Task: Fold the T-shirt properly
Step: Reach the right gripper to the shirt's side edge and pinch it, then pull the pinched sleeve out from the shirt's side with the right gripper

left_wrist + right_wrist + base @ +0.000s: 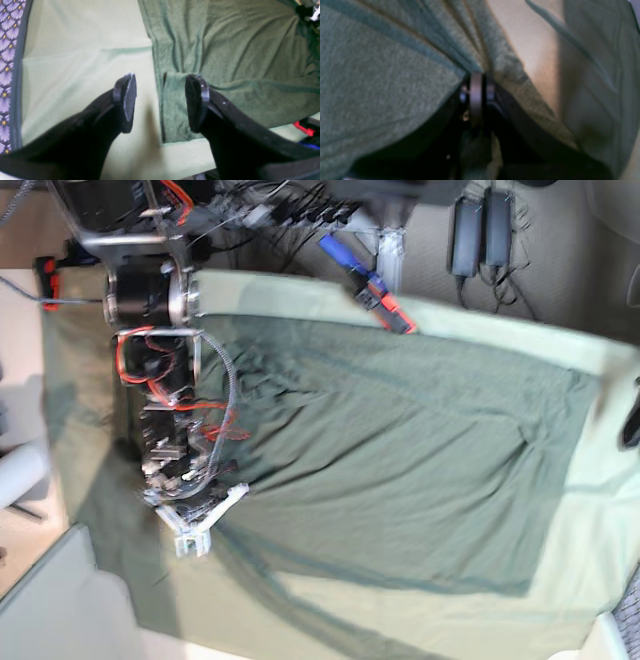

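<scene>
Where right jaws clamp, T-shirt [382,82] bunches.

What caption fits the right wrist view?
Right pincer shut on a gathered fold of the T-shirt.

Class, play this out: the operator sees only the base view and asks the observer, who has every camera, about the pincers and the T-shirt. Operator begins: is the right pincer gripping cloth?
Observer: Yes. The right wrist view shows the right pincer shut on a bunched ridge of the T-shirt.
Operator: I can't find the left pincer.
Observer: The left wrist view shows the left pincer open, nothing between its jaws.
Operator: Where is it?
Observer: Straddling the shirt's edge; one finger is over the pale table cloth.
</scene>
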{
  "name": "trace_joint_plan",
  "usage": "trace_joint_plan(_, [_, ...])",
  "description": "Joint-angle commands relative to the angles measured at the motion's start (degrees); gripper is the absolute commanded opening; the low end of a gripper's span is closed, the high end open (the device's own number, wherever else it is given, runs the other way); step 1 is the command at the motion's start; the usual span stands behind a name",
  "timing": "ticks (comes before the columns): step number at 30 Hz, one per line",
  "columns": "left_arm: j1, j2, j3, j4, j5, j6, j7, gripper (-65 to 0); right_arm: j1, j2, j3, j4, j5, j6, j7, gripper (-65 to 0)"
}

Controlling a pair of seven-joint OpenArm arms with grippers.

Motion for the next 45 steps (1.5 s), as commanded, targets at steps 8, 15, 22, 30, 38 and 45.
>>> trace_joint_plan(8, [-0.5, -1.2, -0.4, 0.9, 0.0, -0.8, -2.8, -30.3, -10.9, 2.8, 0.1, 24.3, 0.5, -0.2, -3.0, -65.0])
trace_joint_plan(15, [-0.5, -1.2, -0.4, 1.0, 0.0, -0.8, -3.3, -30.3, -19.7, 5.2, 0.2, 38.8, 0.5, -0.2, -7.0, -65.0])
trace_joint_plan(22, [-0.7, -1.2, -0.4, 0.9, 0.0, -0.8, -3.5, -30.3, -26.1, 6.0, 1.4, 43.7, 0.5, -0.2, -7.6, -65.0])
trace_joint_plan(30, [-2.9, -1.2, 0.0, 0.9, 0.0, -0.8, -3.4, -30.3, -27.7, 6.0, 2.6, 43.8, 1.9, -3.1, -6.6, -33.7])
trace_joint_plan(38, [-3.0, -1.1, 7.0, 0.9, 2.3, -0.8, -3.4, -30.3, -20.6, 2.1, 2.6, 45.4, 4.9, -4.7, -5.0, -29.0])
trace_joint_plan(45, [-3.0, -1.2, 9.4, 0.9, 2.6, -0.8, -3.2, -30.3, -8.9, -5.8, 2.5, 30.4, 2.2, -4.5, -0.1, -29.0])
